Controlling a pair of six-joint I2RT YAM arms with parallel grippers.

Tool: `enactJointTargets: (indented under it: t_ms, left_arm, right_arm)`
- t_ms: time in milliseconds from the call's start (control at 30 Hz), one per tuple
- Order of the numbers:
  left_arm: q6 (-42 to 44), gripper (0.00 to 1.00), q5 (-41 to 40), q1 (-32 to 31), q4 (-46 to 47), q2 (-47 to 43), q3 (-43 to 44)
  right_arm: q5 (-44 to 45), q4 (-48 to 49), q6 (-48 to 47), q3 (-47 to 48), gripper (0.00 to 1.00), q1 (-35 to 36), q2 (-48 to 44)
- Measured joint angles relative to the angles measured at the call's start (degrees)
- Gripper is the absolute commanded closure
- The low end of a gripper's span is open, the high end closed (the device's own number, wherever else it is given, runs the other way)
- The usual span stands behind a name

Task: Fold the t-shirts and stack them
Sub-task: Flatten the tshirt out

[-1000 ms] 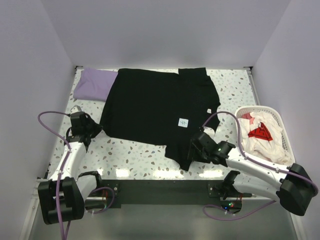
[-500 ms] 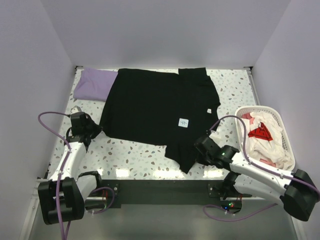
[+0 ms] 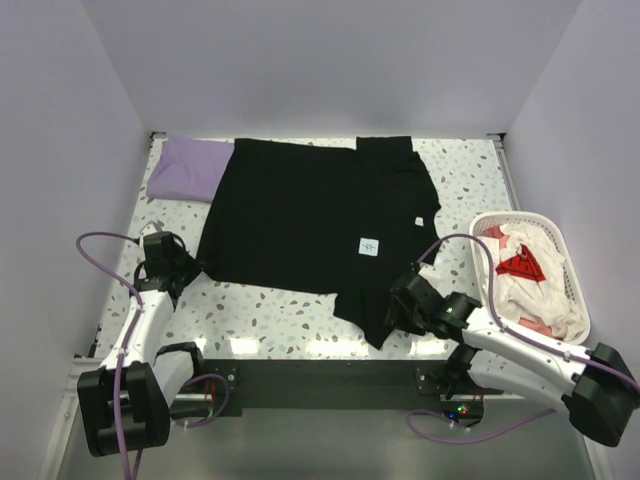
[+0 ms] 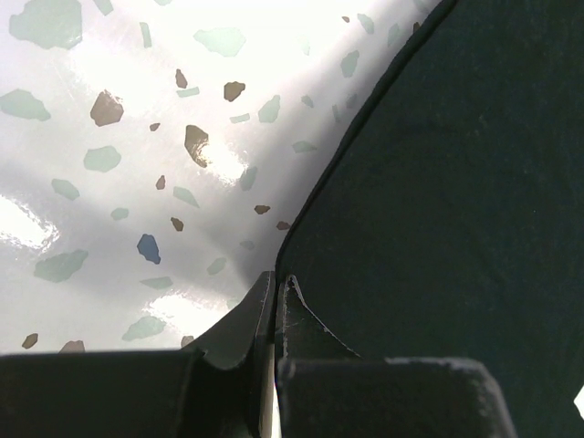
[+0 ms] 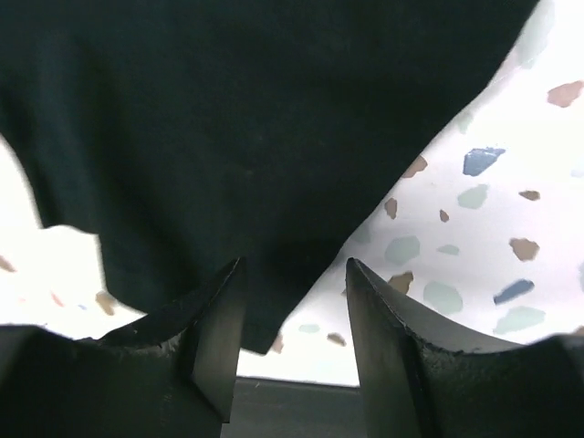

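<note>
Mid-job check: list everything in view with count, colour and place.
black t-shirt: one, black, spread flat mid-table
lavender t-shirt: one, pale lavender, far left corner, partly under the black one
basket: one, white, right edge
clothes: count unclear, white, red, pink, in the basket
table: one, white speckled
left gripper: shut on the black t-shirt's near left corner
right gripper: open, at its near right edge

1. Lavender t-shirt [image 3: 183, 168], far left corner of the tabletop [image 3: 470, 180]: its right side vanishes under the black t-shirt [image 3: 310, 210].
2. White label [image 3: 368, 245] on the black one: print too small to read.
3. Right wrist view: black cloth runs off the top edge.
</note>
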Motion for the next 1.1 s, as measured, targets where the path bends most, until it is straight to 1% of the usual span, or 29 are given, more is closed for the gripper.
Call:
enactJointTargets:
  t_ms: [100,233,300,333,367,400,467,533,633,800,867,1100]
  left_arm:
    - [0.0,1.0,-0.02,0.0,-0.02,-0.02,0.0]
    - [0.02,1.0,-0.13,0.0,-0.17,-0.13,0.0]
    - [0.02,1.0,-0.15,0.0,-0.31,-0.13,0.0]
    - [0.0,1.0,-0.15,0.02,-0.35,-0.13,0.0]
    - [0.02,1.0,-0.15,0.02,-0.37,-0.13,0.0]
    - [0.02,1.0,-0.15,0.04,-0.39,-0.13,0.0]
    - [0.02,1.0,-0.22,0.04,-0.44,-0.15,0.0]
    - [0.02,1.0,-0.52,0.04,-0.55,-0.33,0.0]
    - [0.0,1.0,-1.01,0.07,-0.98,-0.92,0.0]
    - [-0.44,1.0,-2.19,0.13,-2.54,-2.34,-0.02]
    - [-0.94,1.0,-2.67,0.15,-3.28,-3.34,-0.37]
    - [-4.59,1.0,-5.11,0.15,-7.43,-7.76,-1.29]
  right_arm:
    - [-1.64,3.19,0.55,-1.75,0.51,0.02,3.96]
    - [-2.12,6.32,1.77,-2.84,0.55,0.02,3.15]
    - [-2.08,7.34,2.4,-3.45,0.69,0.02,2.91]
    - [-2.1,7.72,2.64,-3.67,0.79,0.02,2.99]
    - [-2.05,7.93,2.95,-3.78,0.95,0.02,3.3]
    - [-2.03,7.98,3.21,-3.87,1.0,0.02,3.61]
    - [-1.68,7.3,4.07,-3.82,1.0,0.02,3.78]
    - [-0.48,4.57,4.04,-3.32,1.0,0.02,2.47]
    - [2.36,-1.84,3.82,-1.38,1.0,0.02,-2.84]
    - [6.43,-11.65,3.04,5.35,1.0,0.02,-12.44]
    - [7.17,-14.97,2.93,7.69,1.0,0.02,-14.23]
    - [7.41,-24.15,3.02,9.64,1.0,0.02,-19.58]
